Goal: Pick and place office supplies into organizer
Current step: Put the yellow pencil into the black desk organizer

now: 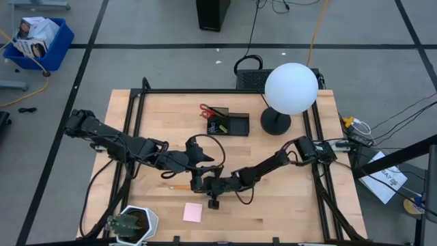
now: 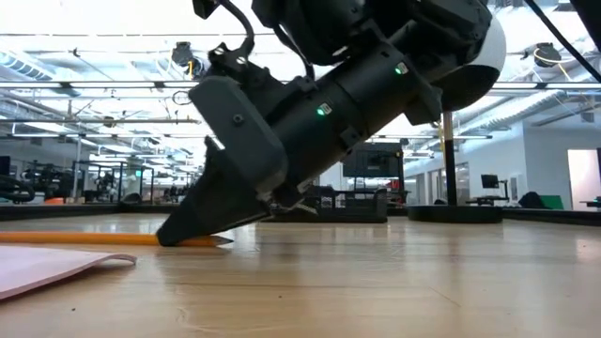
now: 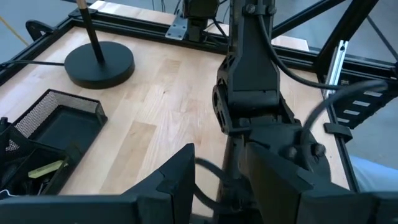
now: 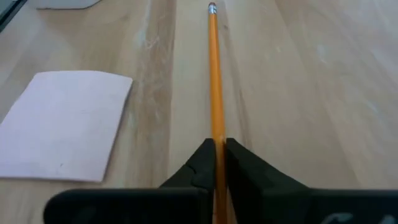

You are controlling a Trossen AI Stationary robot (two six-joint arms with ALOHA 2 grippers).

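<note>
My right gripper [image 4: 218, 158] has its fingers pinched on the orange pencil [image 4: 215, 81], which lies flat on the table [image 1: 287, 198]. I judge it light, stiff and prone to roll, so a hold nearer its middle looks safer. The pink sticky-note pad [image 4: 65, 124] sits just beside it. My left gripper [image 1: 198, 152] hovers close by with its fingers apart. The organizer [image 1: 229, 124] stands farther back, beside the lamp base [image 1: 275, 123], with the left arm partly between.

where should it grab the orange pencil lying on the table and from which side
Pinch the orange pencil across its thin shaft from above: it lies flat on the wooden table, leaving only its long sides free. The right gripper is already closed there, beside the pink sticky-note pad.
</note>
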